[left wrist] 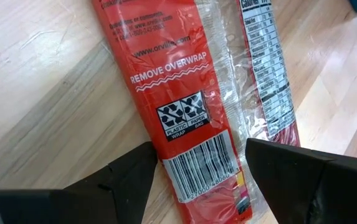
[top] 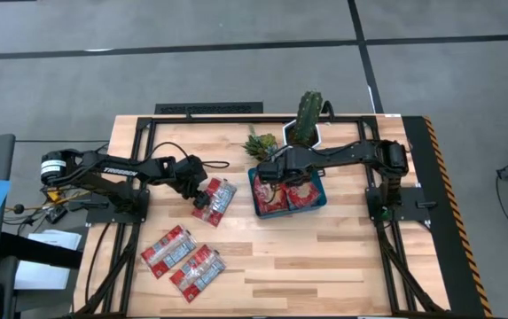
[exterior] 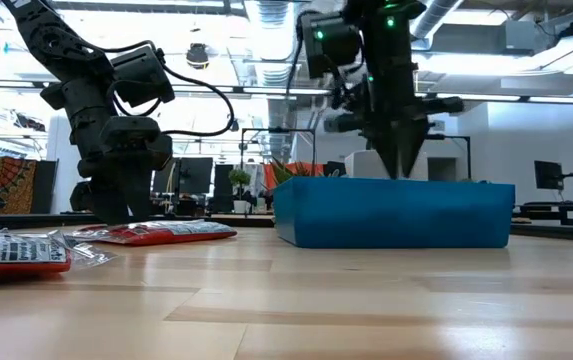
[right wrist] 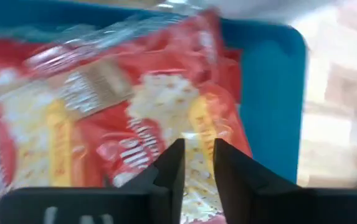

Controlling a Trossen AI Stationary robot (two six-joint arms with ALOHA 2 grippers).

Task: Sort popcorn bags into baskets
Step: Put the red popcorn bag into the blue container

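One red popcorn bag lies flat on the table. My left gripper (top: 200, 192) stands over its near end, open, its fingers on either side of the bag's barcode end (left wrist: 203, 165). Whether they touch it I cannot tell. Two more bags (top: 167, 251) (top: 198, 270) lie flat nearer the front edge. The blue tray (top: 256, 197) holds several red bags. My right gripper (top: 273, 182) reaches down into the tray (exterior: 396, 212), its fingers close together above a crumpled bag (right wrist: 166, 106). My right gripper is just above a red popcorn bag, with a narrow gap between its two fingers (right wrist: 172, 165), coming from above and pointing down into the tray. The fingers hold nothing. The bag (right wrist: 134, 124) sits crumpled and tilted over the other bags in the tray.
A cactus in a white pot (top: 305, 124) and a small spiky plant (top: 261, 142) stand just behind the tray. Bare wood lies between the tray and the front edge. The tray's wall (right wrist: 271, 106) rises close beside my right gripper.
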